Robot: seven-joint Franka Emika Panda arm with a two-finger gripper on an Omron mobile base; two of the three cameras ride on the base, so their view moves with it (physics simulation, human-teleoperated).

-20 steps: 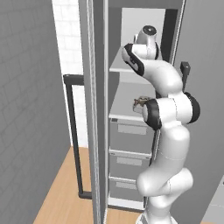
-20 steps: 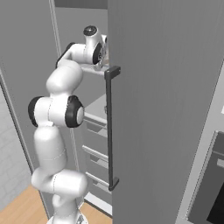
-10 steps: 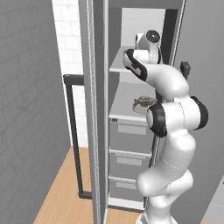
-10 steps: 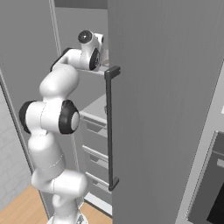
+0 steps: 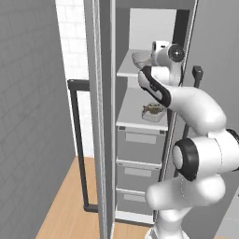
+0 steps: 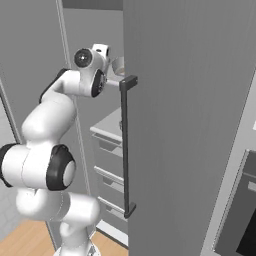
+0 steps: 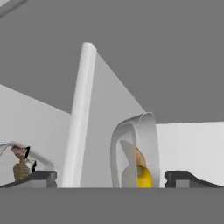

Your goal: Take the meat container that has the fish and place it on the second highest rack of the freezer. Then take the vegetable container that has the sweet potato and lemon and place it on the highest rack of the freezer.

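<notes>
The clear vegetable container [image 5: 139,59] rests on the highest rack [image 5: 126,70] of the open freezer [image 5: 140,140]. In the hand view it stands edge-on, with the yellow lemon [image 7: 145,177] and the orange-brown sweet potato [image 7: 139,156] inside. My gripper [image 7: 109,178] is open, its fingertips [image 7: 41,176] spread wide on either side of the container and apart from it. From the base views, the gripper [image 5: 149,59] hangs just in front of the container [image 6: 118,65]. The fish [image 5: 152,109] lies in its tray on the second highest rack [image 5: 135,119].
The open freezer door with its long dark handle [image 6: 125,145] stands right of the arm and hides part of the shelves. Three grey drawers [image 5: 137,144] sit under the racks. Another dark handle [image 5: 77,140] is at left. An oven [image 6: 240,215] shows at far right.
The hand has drawn back a little from the highest rack, and the elbow has swung toward the cameras. The vegetable container stays on the rack.
</notes>
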